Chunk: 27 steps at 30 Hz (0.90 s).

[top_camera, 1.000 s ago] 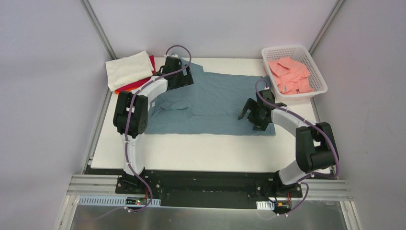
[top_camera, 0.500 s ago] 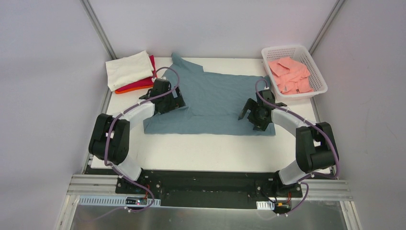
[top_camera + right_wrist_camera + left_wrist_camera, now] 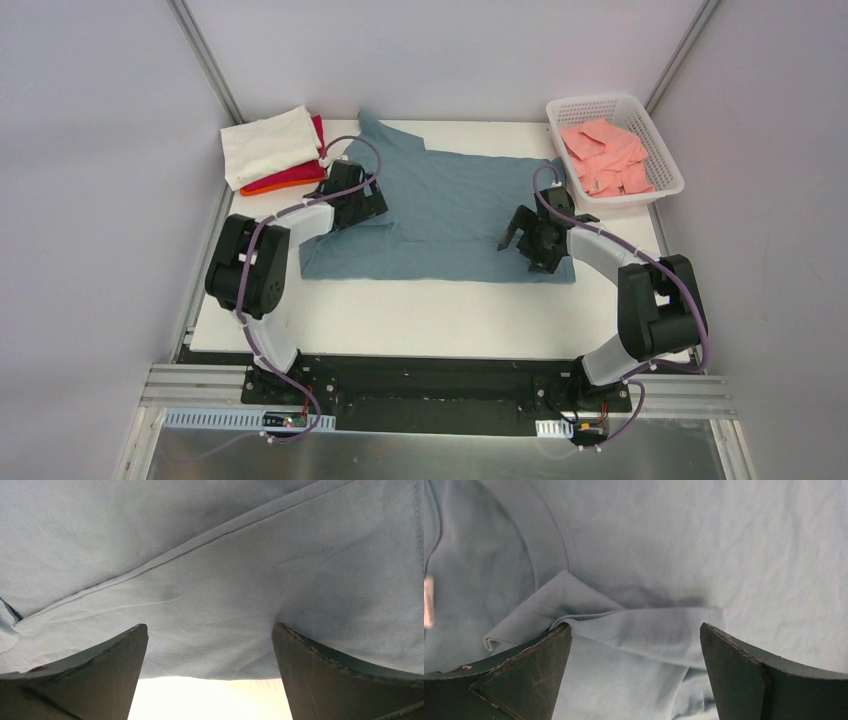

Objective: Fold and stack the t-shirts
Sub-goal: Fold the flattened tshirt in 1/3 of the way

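A slate blue-grey t-shirt [image 3: 455, 215] lies spread across the middle of the table, one sleeve reaching the back wall. My left gripper [image 3: 366, 203] hovers open over its left part. In the left wrist view the left gripper [image 3: 634, 630] straddles a bunched fold of the t-shirt [image 3: 639, 625], and a small white label [image 3: 428, 602] shows at the frame's left edge. My right gripper [image 3: 528, 248] is open over the shirt's front right part. The right wrist view has the right gripper [image 3: 210, 627] over the t-shirt's hem [image 3: 210, 660], bare white table [image 3: 210, 700] below it. Neither gripper holds cloth.
Folded shirts [image 3: 268, 148] are stacked at the back left, cream-white on top of red and orange. A white lattice basket [image 3: 655, 135] at the back right holds salmon-pink shirts [image 3: 605, 155]. Grey walls close in the table on three sides.
My left arm drew back from the far sleeve toward the near left, then edged right and back over the shirt's left part. The right arm has not moved.
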{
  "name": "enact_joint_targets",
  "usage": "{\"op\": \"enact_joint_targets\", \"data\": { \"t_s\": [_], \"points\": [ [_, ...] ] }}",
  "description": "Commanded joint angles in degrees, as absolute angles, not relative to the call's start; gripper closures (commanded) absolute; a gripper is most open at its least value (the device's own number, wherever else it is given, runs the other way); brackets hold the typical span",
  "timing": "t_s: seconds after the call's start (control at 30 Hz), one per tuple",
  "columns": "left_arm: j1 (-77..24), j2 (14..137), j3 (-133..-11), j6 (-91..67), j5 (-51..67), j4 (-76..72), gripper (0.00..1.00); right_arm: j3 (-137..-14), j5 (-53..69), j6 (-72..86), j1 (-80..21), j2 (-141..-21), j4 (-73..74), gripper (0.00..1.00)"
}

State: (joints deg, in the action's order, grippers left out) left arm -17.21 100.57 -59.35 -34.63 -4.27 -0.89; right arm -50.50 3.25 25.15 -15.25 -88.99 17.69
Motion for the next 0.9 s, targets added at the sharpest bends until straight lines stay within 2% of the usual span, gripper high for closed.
{"op": "enact_joint_targets", "data": {
  "t_s": [0.0, 0.43, 0.53, 0.7, 0.87],
  "points": [
    [-16.47, 104.78, -65.19, -32.55, -6.87, -4.05, 0.00, -50.27, 1.39, 23.90, -15.01, -88.40, 20.08, 0.01],
    [-16.13, 116.19, -84.79, -25.00, -7.93, -7.73, 0.00, -49.99, 0.72, 23.73, -14.99, -87.41, 20.19, 0.01],
    [-15.57, 118.08, -91.13, -24.51, -7.57, -2.20, 0.00, -50.03, 0.85, 23.66, -15.00, -87.18, 20.30, 0.01],
    [-15.71, 112.00, -87.65, -24.46, -4.75, -0.21, 0.00, -49.89, 0.44, 23.76, -14.95, -86.00, 20.43, 0.01],
    [-16.19, 99.05, -72.94, -28.89, -2.10, 1.80, 0.00, -51.01, 0.66, 23.70, -15.05, -83.30, 21.14, 0.01]
  ]
}}
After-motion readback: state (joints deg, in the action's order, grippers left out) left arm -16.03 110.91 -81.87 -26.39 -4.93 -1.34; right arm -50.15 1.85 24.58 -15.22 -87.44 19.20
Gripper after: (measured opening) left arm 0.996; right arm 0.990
